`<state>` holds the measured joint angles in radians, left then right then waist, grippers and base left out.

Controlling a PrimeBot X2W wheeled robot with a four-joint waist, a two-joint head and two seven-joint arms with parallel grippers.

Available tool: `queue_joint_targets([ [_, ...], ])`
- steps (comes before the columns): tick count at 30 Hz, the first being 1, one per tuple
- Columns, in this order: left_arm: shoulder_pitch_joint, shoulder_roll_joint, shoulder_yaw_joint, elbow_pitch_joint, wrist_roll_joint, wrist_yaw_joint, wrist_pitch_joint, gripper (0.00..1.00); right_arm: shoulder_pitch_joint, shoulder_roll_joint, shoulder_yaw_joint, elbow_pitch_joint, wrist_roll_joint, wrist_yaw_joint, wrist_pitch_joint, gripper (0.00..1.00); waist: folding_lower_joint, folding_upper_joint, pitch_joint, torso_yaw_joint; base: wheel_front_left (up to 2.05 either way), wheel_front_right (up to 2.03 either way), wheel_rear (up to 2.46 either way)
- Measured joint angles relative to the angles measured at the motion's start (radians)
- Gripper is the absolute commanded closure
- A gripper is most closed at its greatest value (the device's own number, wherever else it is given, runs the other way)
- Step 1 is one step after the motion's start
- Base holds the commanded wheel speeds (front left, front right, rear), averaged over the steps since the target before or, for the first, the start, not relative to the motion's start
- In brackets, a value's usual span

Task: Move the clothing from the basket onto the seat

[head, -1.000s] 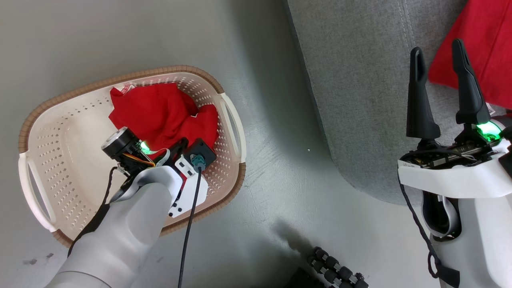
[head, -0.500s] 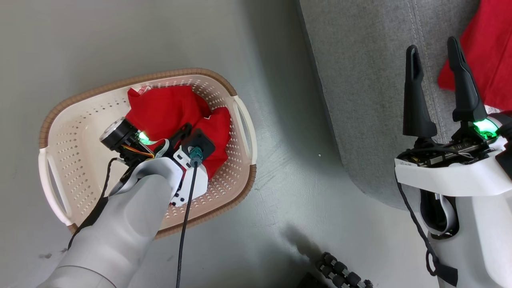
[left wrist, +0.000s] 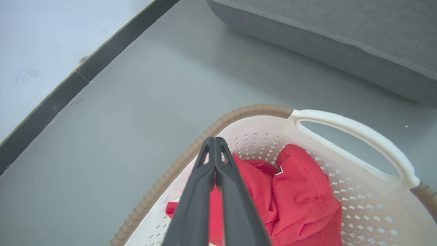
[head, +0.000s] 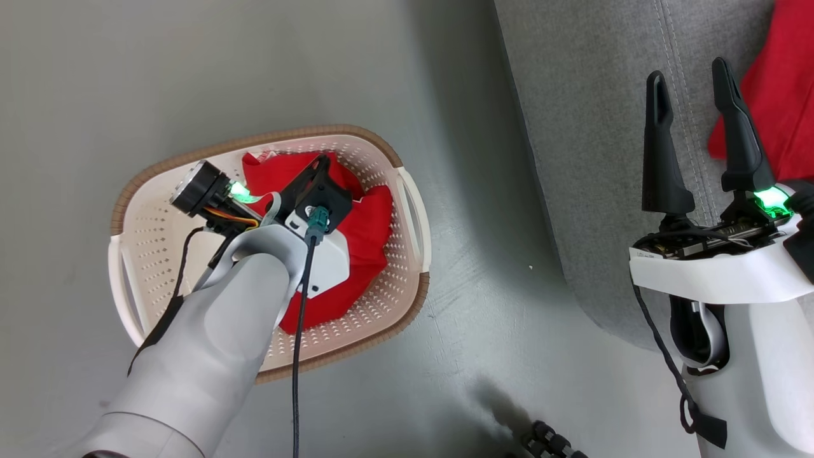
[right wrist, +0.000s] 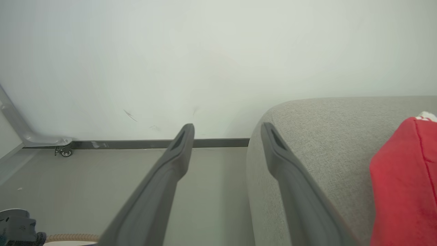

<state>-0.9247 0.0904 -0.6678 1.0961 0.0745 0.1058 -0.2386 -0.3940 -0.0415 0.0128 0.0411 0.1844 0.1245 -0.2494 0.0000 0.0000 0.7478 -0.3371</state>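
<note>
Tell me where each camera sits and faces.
Head view: on the head, looking down at basket, floor and seat; left forearm and open right end effector show.
Left wrist view: on that wrist, looking along the shut left end effector into the basket.
Right wrist view: on that wrist, facing the wall past the seat, between its own fingers.
Shared: head and left wrist views both show the clothing in the basket.

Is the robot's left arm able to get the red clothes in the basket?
Probably yes. The left gripper hangs just over the red clothes in the open basket. Nothing covers them, though it is shut and must open first.
</note>
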Motion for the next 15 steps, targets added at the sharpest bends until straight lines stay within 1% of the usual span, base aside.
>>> queue_joint_targets([
  [5, -0.001, -0.012, 0.022, -0.048, -0.028, 0.011, -0.008, 1.0, 0.0, 0.0, -0.008, 0.007, -0.01, 0.0, 0.0, 0.0, 0.0, 0.0, -0.03, 0.019, 0.0, 0.0, 0.0],
  [11, 0.001, -0.013, 0.057, -0.106, -0.068, 0.028, -0.008, 1.0, 0.0, 0.0, -0.018, 0.02, -0.021, 0.0, 0.0, 0.0, 0.0, 0.0, -0.069, 0.04, 0.0, 0.0, 0.0],
  [15, 0.005, -0.01, 0.087, -0.206, -0.091, 0.045, -0.008, 1.0, 0.001, -0.001, -0.027, 0.025, -0.035, 0.0, 0.0, 0.0, 0.0, 0.0, -0.097, 0.056, 0.0, 0.0, 0.0],
])
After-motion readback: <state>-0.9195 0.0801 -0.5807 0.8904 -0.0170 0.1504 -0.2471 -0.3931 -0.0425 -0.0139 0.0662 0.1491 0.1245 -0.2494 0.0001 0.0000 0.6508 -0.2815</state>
